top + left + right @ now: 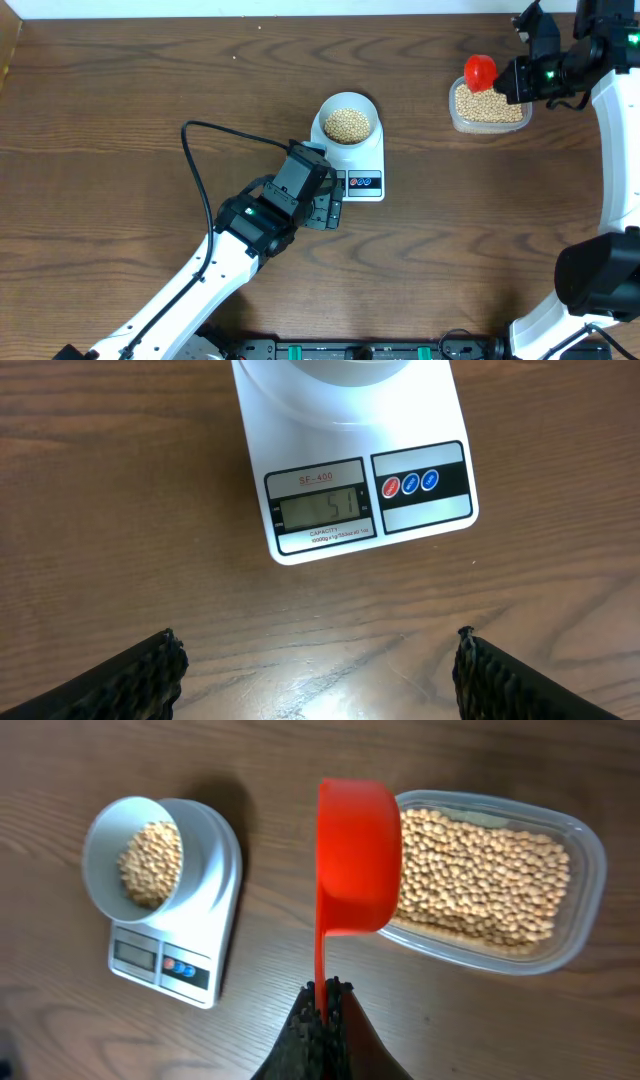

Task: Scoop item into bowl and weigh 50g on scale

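Observation:
The white bowl (348, 118) holds tan beans (348, 125) and stands on the white scale (367, 166). The bowl (140, 855) and scale (210, 935) also show in the right wrist view. In the left wrist view the scale (340, 460) display (320, 510) reads 51. My left gripper (318, 670) is open and empty over the table just in front of the scale. My right gripper (322, 995) is shut on the handle of a red scoop (355, 855), held above the left end of the clear container of beans (495, 885). The scoop (480, 71) looks turned underside up.
The clear plastic container (489, 108) with beans sits at the back right of the wooden table. A black cable (195, 160) loops from the left arm over the table. The right arm's white links (615, 200) run down the right edge.

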Controlling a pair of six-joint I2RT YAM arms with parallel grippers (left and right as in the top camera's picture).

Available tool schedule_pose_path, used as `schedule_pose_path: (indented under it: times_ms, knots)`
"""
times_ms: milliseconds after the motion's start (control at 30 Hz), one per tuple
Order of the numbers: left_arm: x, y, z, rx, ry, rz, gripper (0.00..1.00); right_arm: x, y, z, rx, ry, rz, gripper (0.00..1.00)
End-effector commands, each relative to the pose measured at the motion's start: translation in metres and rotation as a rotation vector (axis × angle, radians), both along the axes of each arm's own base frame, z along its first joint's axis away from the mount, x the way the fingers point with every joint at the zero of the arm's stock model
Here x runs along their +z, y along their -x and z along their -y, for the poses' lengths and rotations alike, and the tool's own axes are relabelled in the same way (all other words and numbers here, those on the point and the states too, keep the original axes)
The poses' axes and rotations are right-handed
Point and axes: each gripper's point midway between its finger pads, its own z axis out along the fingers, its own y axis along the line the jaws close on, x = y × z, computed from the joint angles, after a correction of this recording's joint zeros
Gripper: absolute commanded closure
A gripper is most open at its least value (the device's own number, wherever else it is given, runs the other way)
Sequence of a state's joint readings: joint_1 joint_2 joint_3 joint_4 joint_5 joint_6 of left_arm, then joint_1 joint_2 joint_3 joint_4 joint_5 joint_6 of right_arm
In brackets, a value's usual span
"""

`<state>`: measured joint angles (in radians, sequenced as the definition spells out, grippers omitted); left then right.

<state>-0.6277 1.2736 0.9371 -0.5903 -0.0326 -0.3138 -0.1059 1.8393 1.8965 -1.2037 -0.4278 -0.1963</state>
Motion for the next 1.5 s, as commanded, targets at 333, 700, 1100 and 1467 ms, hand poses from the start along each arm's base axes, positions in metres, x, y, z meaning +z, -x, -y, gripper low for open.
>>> schedule_pose_path:
  times_ms: [333, 700, 1100, 1467]
  knots:
    - [0.000, -0.002, -0.002, 0.002, -0.008, 0.007, 0.12, 0.016, -0.012, -0.032, -0.003, -0.091, 0.046, 0.99]
    - [0.000, -0.002, -0.002, 0.002, -0.008, 0.007, 0.12, 0.020, -0.014, -0.065, 0.109, -0.070, 0.100, 0.99]
    - [0.000, -0.002, -0.002, 0.002, -0.009, 0.007, 0.12, 0.006, -0.003, -0.116, 0.373, 0.137, 0.171, 0.99]
    - [0.000, -0.002, -0.002, 0.002, -0.009, 0.007, 0.12, -0.016, 0.001, -0.145, 0.556, 0.169, 0.179, 0.99]
